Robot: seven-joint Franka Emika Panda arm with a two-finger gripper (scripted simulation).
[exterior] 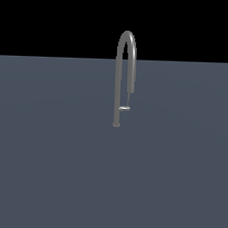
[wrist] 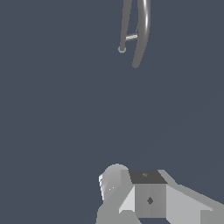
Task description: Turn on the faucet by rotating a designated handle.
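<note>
Well apart from my gripper, the faucet stands upright on the grey floor, its handle jutting sideways low on the stem; whether my jaws are parted, I cannot tell.

Dim, even light is washing over a flat grey-blue floor beneath a black backdrop.
Soft highlights are glinting along the faucet arch and handle; no cast shadows are showing. Both renders are looking low-resolution, with jagged edges, yet uniformly sharp; the wrist view is showing the tube bending with perspective.
</note>
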